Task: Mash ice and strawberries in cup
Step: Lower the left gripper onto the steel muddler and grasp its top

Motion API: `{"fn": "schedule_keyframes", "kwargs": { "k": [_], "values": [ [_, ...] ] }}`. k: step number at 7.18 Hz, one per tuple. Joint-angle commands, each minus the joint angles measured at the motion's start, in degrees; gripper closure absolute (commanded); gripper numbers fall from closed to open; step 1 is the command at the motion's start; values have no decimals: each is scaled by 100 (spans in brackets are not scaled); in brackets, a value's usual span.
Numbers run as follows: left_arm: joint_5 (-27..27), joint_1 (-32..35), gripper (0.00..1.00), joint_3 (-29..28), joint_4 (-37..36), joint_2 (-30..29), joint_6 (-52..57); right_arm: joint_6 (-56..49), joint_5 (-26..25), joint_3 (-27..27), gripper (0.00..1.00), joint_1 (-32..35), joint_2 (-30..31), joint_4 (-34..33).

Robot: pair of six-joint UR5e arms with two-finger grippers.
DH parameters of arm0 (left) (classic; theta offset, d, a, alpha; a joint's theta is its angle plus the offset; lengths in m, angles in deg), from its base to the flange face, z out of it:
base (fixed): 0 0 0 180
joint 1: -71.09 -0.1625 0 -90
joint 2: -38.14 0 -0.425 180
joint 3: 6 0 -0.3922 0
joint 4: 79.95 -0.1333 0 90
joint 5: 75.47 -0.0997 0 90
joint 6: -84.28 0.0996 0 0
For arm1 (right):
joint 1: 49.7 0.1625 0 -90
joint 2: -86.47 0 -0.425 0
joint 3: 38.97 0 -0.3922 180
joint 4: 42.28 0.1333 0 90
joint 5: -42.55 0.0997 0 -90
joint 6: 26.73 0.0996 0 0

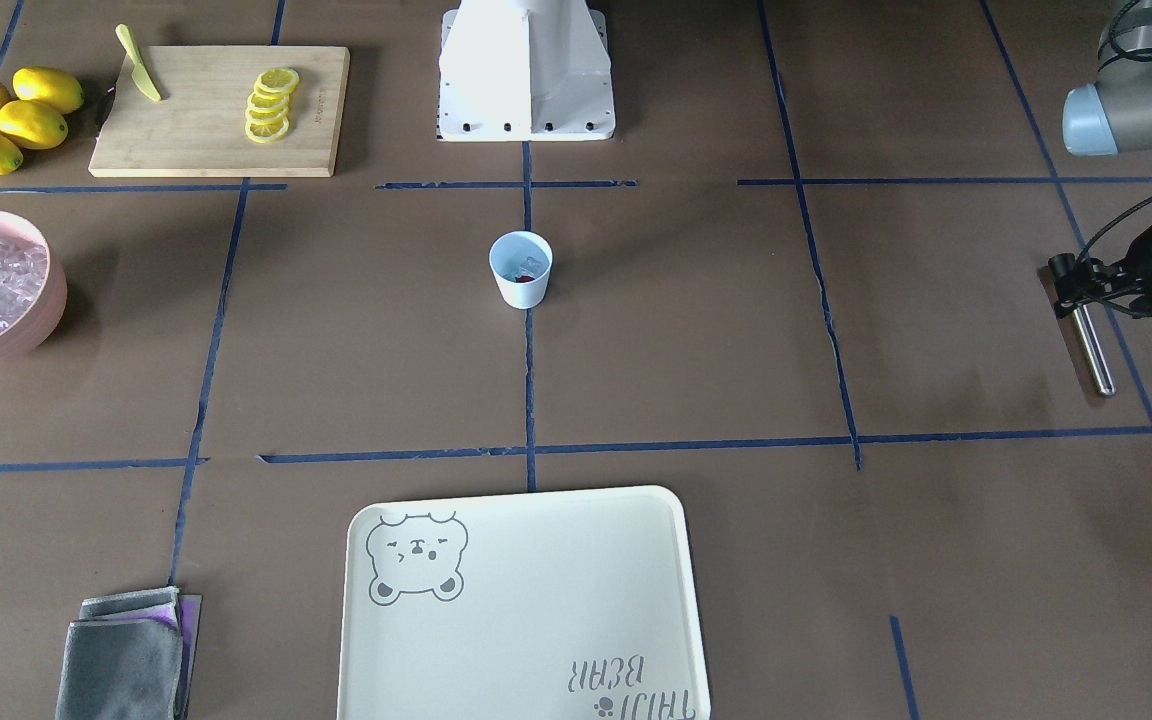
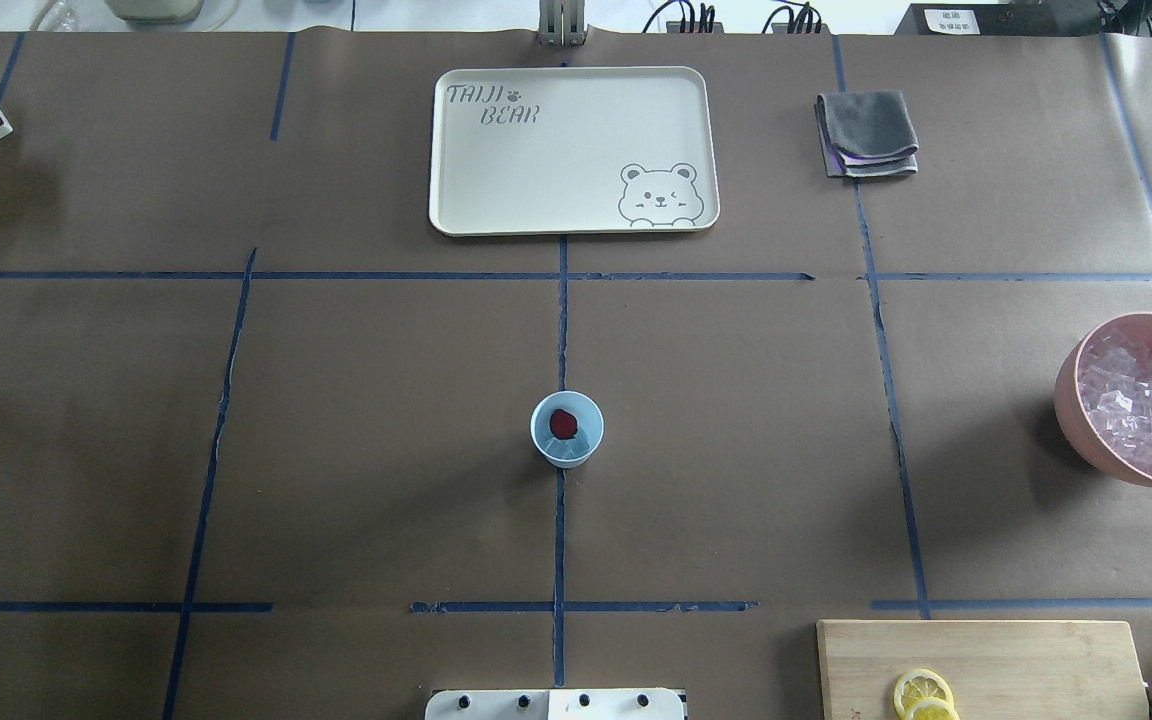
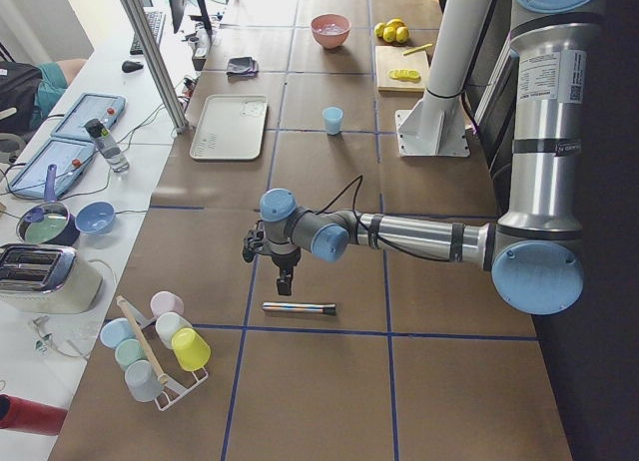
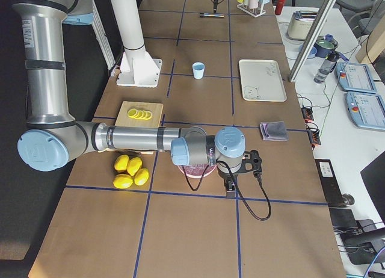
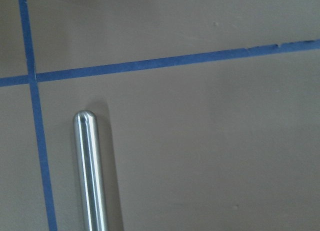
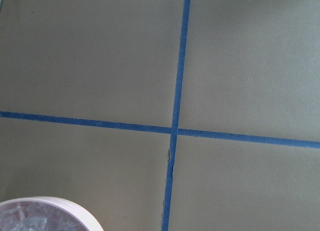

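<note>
You are looking at the small cup [image 2: 567, 428], white outside and pale blue inside, standing upright mid-bench [image 2: 336, 450] on a blue tape line. A dark red strawberry [image 2: 563, 423] is lying in it against clear ice [image 2: 581, 447]. The left pincer [image 3: 284, 283] is hovering over a steel rod [image 3: 299, 307], well apart from the cup. The right pincer [image 4: 230, 188] is hanging near the pink bowl [image 2: 1068, 400]. I cannot tell either pincer's gap.
</note>
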Motion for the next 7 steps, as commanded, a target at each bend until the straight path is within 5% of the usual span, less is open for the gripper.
{"fn": "schedule_keyframes", "kwargs": {
  "k": [1,7],
  "values": [
    [-2,43,0,-576,562,-105,-88,0,0,9,1,0,0,-4],
    [-11,-1,0,-1669,1724,-343,-658,0,0,9,1,0,9,-4]
  ]
}}
